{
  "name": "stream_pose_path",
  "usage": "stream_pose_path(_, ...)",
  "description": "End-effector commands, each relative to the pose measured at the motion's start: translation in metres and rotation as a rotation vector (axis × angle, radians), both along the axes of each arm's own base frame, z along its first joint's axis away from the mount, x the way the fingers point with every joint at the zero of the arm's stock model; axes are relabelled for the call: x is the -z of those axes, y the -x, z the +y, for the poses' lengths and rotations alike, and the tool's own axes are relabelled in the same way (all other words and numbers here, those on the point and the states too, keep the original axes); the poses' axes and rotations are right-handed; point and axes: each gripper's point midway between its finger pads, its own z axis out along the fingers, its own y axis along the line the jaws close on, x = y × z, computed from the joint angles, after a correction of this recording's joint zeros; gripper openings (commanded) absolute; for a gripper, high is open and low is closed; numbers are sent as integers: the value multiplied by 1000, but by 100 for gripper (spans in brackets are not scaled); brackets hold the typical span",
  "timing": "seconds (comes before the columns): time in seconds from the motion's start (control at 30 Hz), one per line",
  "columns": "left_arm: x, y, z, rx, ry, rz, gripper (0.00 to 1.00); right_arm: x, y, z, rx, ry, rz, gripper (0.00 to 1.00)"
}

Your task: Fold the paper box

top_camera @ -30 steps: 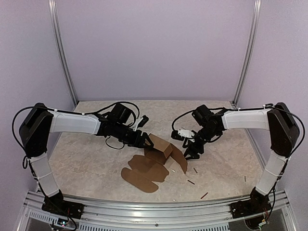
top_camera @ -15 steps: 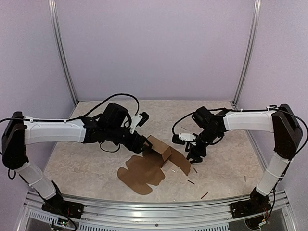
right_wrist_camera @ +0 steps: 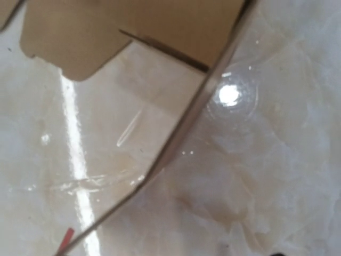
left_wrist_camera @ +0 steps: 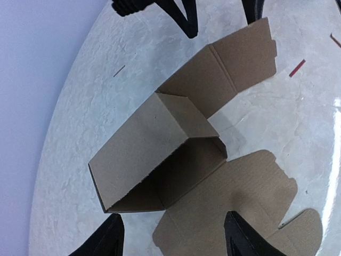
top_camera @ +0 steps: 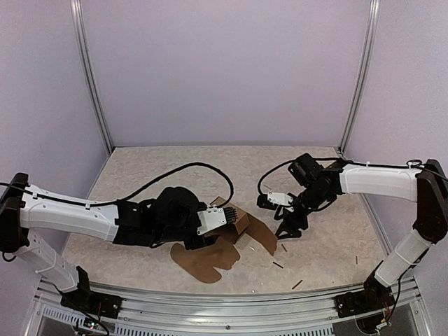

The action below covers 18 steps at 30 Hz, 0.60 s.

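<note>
The paper box (top_camera: 241,222) is brown cardboard, partly folded, in the middle of the table. In the left wrist view its raised part forms an open-ended sleeve (left_wrist_camera: 152,146), with flat flaps spread beyond (left_wrist_camera: 229,80) and nearer (left_wrist_camera: 240,194). My left gripper (top_camera: 225,218) hovers at the box's left side. It is open (left_wrist_camera: 176,240), its fingertips (left_wrist_camera: 109,237) wide apart just short of the sleeve's mouth and holding nothing. My right gripper (top_camera: 288,229) hovers at the right flap's edge, open and empty. Its fingers do not show in the right wrist view, only a flap (right_wrist_camera: 133,26) and marble.
Small dark and red sticks lie on the marble table (top_camera: 140,182): one near the right flap (top_camera: 278,264), one toward the front (top_camera: 297,284), one at right (top_camera: 355,260). An aluminium rail (top_camera: 210,301) runs along the near edge. Walls enclose the other sides.
My left arm has raised and turned its gripper, which is still at the box's left side. The flat flaps slid slightly. My right gripper drifted a little right.
</note>
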Motion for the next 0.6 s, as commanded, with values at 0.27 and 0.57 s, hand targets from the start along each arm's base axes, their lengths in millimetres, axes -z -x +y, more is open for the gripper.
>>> stream_pose_path(0.27,11,-46,-12,120,-281,-540,49,-21,14,2,-10,-90,-30,79)
stream_pose_path(0.57,11,-75,-39,87,-281,-750,7,-19,19,-1,-4,-103,-31,79)
